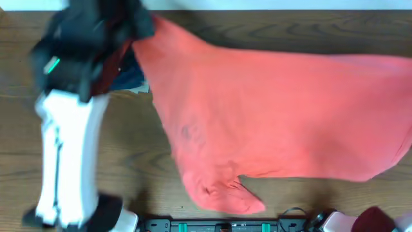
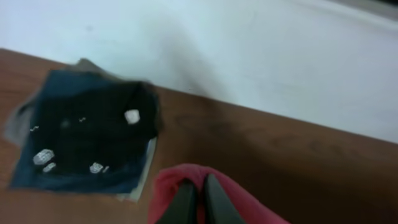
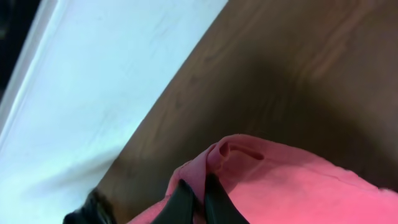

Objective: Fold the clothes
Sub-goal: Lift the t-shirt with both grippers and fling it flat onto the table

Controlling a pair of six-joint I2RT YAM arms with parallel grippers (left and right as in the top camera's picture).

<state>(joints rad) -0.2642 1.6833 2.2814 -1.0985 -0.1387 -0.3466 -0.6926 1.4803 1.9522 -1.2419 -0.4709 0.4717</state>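
First, verify the grip at the left pincer (image 2: 198,186): narrow, tips pressed together on a bunched edge of the T-shirt (image 1: 277,109). Confirm the same at the right pincer (image 3: 196,190): narrow, with a rolled fold of the same cloth pinched between the tips.

From the left pincer, trace the garment rightward: one wide sheet over the counter (image 1: 129,154), long axis left to right, upper edge drawn between the two grips, loose body trailing toward the near edge with a crumpled lobe lowest. Resting flat or lifted clear: lifted clear at the held edge.

In the overhead view, locate the left grip at the far-left corner. Expect the right grip beyond the right border, outside that view. Treat each arm as nearest to its own end of the cloth.

Judge the fold as not yet begun: no layer doubled over. For the coming move, carry both held corners square to the long axis, keeping them level. Keep clear of the folded stack (image 2: 78,182), black shirt (image 2: 93,118) on top, near the left pincer.
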